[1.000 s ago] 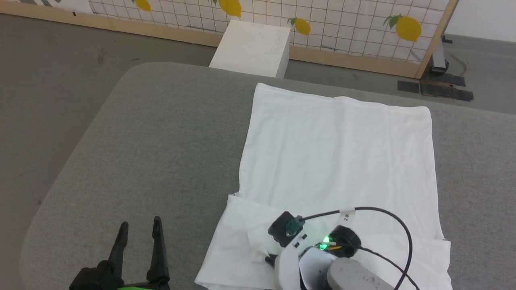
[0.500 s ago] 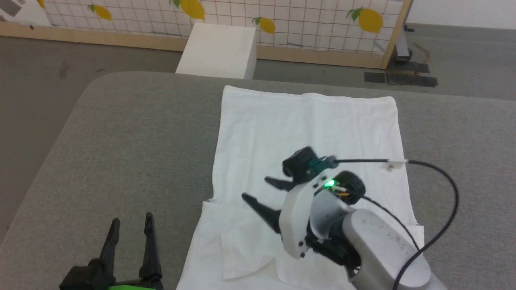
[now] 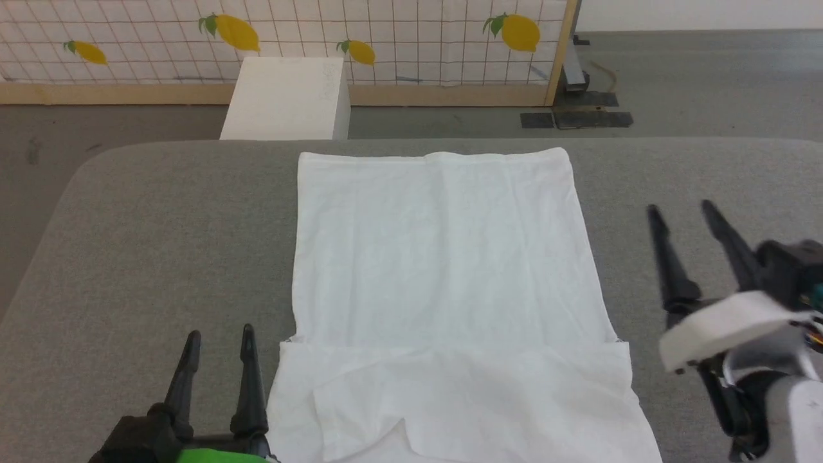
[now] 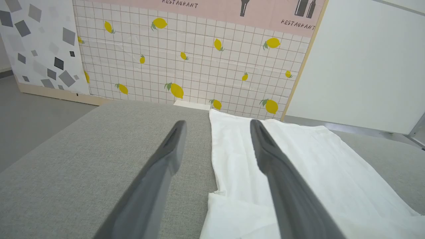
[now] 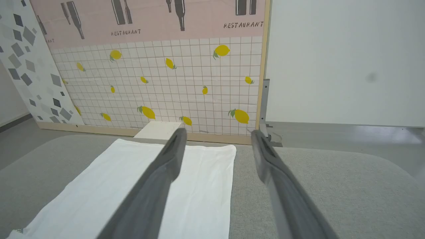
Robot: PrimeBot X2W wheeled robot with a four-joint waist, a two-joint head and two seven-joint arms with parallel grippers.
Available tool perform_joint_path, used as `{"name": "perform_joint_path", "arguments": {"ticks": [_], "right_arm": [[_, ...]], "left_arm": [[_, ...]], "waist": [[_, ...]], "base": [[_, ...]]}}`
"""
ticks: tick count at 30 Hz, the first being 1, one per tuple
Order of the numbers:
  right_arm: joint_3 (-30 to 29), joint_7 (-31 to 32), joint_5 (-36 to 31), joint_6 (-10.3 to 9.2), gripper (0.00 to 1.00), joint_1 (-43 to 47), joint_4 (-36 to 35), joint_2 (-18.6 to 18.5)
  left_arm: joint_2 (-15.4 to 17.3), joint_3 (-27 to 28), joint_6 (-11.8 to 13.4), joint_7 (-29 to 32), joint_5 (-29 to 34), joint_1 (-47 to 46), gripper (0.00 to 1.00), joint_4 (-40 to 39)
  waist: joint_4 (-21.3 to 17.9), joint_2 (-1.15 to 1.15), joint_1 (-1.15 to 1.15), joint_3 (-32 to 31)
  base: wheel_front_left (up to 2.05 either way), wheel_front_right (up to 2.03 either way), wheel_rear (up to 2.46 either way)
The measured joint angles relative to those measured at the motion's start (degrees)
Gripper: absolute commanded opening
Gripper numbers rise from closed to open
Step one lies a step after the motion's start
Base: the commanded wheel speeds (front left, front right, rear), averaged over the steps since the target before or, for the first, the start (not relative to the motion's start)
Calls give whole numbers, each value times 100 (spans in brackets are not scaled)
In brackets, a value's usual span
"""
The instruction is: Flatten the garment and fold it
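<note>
Right gripper (image 3: pixel 679 207) is hovering off to the right of the garment (image 3: pixel 437 257), its two dark fingers spread wide, gripping nothing and clear of the cloth. Left gripper (image 3: pixel 220 332) is hovering at the near left, fingers parted too and empty, just beside the garment's left edge. That white garment is lying flat in the middle of the grey padded table (image 3: pixel 161 225), a long rectangle with a wider folded layer across its near end. Beyond the far edge, a white box (image 3: pixel 286 96) is standing on the floor before a lemon-print panel (image 3: pixel 418 38).
</note>
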Motion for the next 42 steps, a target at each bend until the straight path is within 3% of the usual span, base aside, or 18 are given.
{"name": "perform_joint_path", "arguments": {"ticks": [7, 13, 18, 24, 32, 42], "right_arm": [[-821, -969, -45, 0, 100, 879, -422, 9], [-1118, -1539, 252, 0, 100, 1418, 56, 9], [-1120, -1705, 297, 0, 100, 1454, 168, 11], [-1189, -1685, 242, 0, 100, 1400, -11, 13], [-1145, -1622, 243, 0, 100, 1135, -324, 13], [-1068, -1653, 198, 0, 100, 754, -621, 14]], "left_arm": [[-5, -70, -119, -142, 70, -22, 100, 45], [-103, -52, -142, -201, 148, 49, 100, 235], [-175, 37, -153, -209, 254, 62, 100, 261], [-110, 89, -381, -209, 294, -249, 100, 252], [569, 136, -871, 912, 207, -1952, 100, 274], [1444, 111, -1371, 2900, -207, -4195, 100, 523]], "waist": [[-133, 0, 0, -4], [-173, 0, 0, 23], [-167, 0, 0, 78], [-143, 0, 0, 237], [-102, 0, 0, 673], [-204, 0, 1, 1473]], "base": [[0, 0, 0], [0, 0, 0], [0, 0, 0], [0, 0, 0], [0, 0, 0], [0, 0, 0]]}}
